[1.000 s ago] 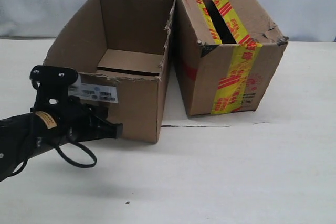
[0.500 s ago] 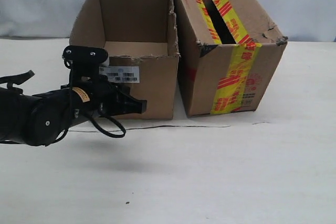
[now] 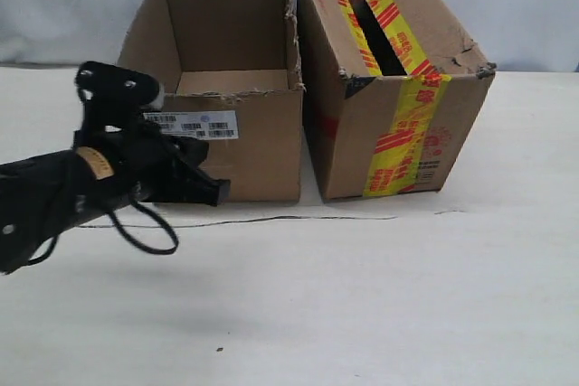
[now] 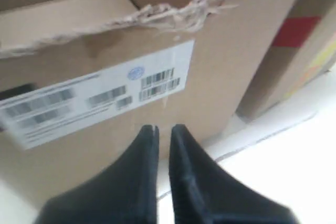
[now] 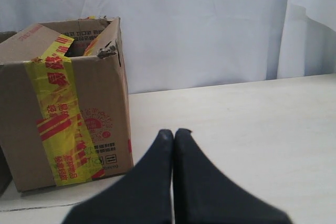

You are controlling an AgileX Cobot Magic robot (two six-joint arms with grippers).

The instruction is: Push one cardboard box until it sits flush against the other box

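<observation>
While the plain cardboard box (image 3: 267, 155) stands on the pale table (image 3: 380, 305) with its ragged, open top up, its right wall sits just beside the taped cardboard box (image 3: 353, 146). Their upper edges look to meet, and a thin wedge of tabletop shows between them at the base. A white barcode label (image 3: 190, 124) runs across the plain box's near side. Low in front of that side, under the label, is the left gripper (image 4: 164, 128), its two black fingers drawn almost together with only a slit between them and nothing held. Whether the tips touch the cardboard cannot be told. The right gripper (image 5: 174, 132) hangs over bare table with its fingers pressed together, well apart from the taped box. A pale cloth (image 3: 525, 6) hangs behind.
</observation>
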